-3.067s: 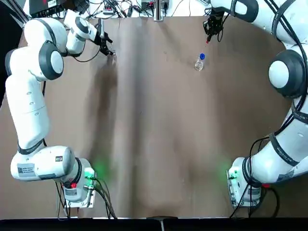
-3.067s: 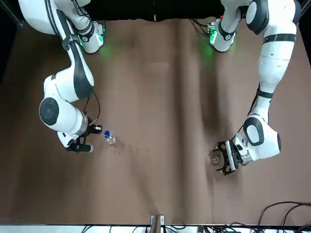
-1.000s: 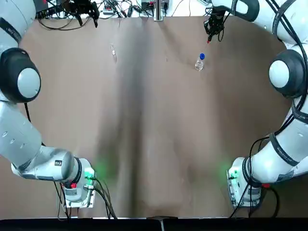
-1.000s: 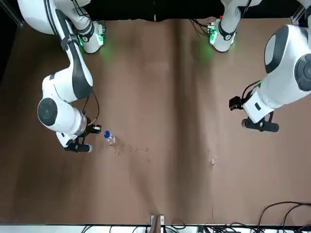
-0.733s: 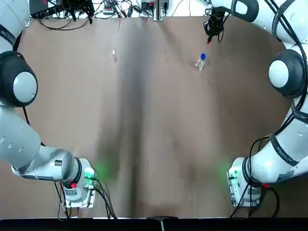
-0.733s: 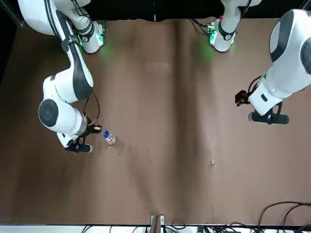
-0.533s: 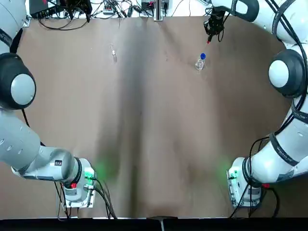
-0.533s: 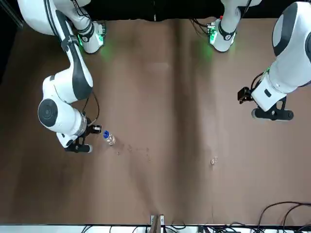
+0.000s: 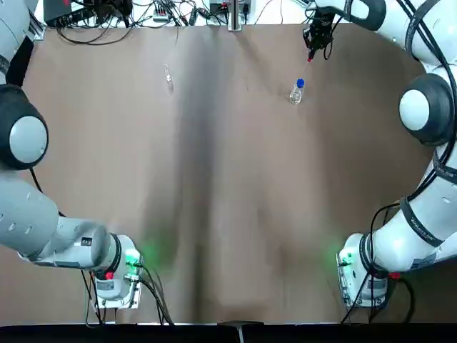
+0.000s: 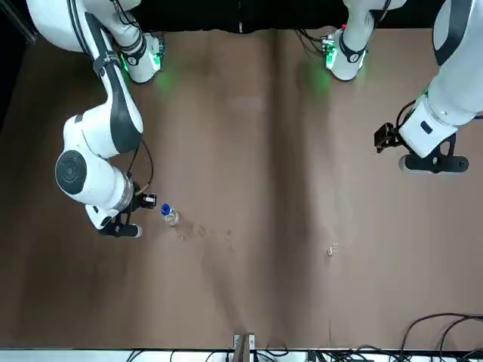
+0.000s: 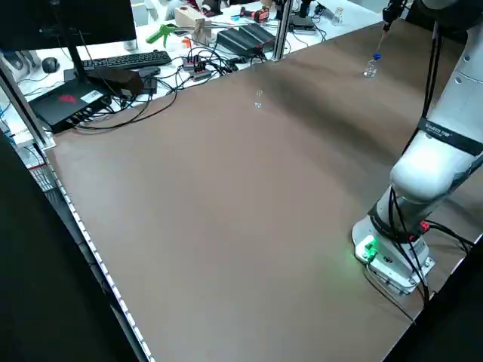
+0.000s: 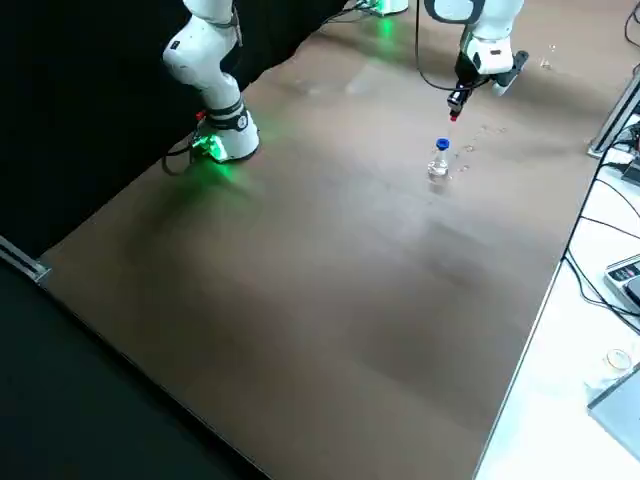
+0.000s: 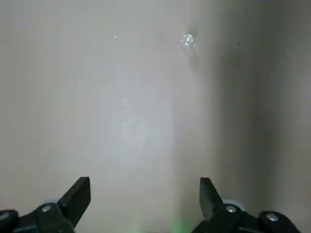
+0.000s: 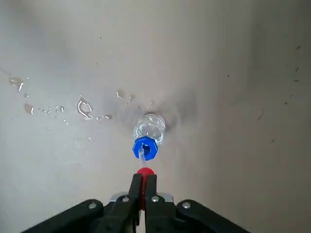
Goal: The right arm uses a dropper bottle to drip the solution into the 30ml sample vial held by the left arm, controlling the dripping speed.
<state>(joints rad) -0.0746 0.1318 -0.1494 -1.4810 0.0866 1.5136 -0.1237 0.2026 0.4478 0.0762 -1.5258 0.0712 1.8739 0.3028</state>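
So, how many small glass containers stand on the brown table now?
2: the dropper bottle at the far right, just below the right gripper, and the sample vial alone at the far left. None seems hidden.

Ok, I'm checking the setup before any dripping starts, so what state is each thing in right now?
Bottle: upright on the table, uncapped.
Dropper: lifted over the bottle, bulb clear of the collar; cannot tell if the tip is out.
Right tool: shut on the dropper.
Vial: upright on the table, not held.
Left tool: open, empty, raised away from the vial.
Table: wet with drops beside the bottle.
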